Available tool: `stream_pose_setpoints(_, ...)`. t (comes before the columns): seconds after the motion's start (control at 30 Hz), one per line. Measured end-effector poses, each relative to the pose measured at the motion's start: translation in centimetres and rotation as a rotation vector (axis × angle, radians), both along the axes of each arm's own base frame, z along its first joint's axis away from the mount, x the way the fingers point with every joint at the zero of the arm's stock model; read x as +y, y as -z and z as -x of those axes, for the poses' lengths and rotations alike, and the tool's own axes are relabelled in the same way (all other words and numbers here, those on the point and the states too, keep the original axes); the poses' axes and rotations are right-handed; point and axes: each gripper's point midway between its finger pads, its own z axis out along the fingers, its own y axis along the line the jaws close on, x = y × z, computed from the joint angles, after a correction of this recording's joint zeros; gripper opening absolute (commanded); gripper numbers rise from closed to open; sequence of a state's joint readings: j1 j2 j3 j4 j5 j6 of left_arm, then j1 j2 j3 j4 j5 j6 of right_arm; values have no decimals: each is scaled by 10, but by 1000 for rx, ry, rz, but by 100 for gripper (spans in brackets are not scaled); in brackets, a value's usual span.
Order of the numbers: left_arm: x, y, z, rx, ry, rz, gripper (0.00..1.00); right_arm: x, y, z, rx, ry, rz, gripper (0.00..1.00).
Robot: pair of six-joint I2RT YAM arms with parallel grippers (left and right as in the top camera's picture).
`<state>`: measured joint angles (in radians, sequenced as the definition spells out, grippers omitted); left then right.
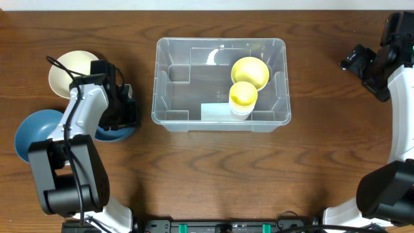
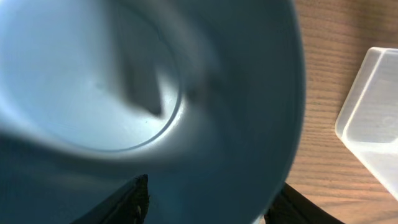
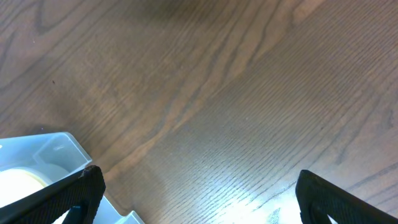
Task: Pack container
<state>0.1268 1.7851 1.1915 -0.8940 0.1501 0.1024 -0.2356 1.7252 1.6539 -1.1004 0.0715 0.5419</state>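
Note:
The container point(image 1: 169, 103), a large clear bin, stands mid-table and holds a yellow bowl point(image 1: 251, 71) and a yellow cup point(image 1: 243, 96). Its corner also shows in the left wrist view point(image 2: 373, 118) and the right wrist view point(image 3: 43, 152). To its left, my left gripper point(image 1: 120, 116) sits over a small blue bowl point(image 1: 116, 135). That blue bowl point(image 2: 155, 87) fills the left wrist view, blurred, and the left gripper point(image 2: 212, 185) is closing on it, one finger on each side. My right gripper point(image 1: 370, 65) hovers at the far right over bare wood, open point(image 3: 208, 199) and empty.
A cream bowl point(image 1: 70, 72) and a larger blue bowl point(image 1: 35, 133) sit on the table to the left of the left arm. The table's back edge runs just behind the container.

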Motion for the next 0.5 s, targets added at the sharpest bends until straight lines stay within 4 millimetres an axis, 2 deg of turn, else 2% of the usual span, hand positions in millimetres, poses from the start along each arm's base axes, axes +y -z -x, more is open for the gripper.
stream_pose_setpoints(0.07,1,2,-1,0,1,-3,24,0,0,0,0,0,0,99)
stream_pose_setpoints(0.2,2,3,-6,-18,1,-7,6,0,0,0,0,0,0,99)
stream_pose_setpoints(0.5,5,2,-8,-25,-30,-28,6,0,0,0,1,0,0,99)
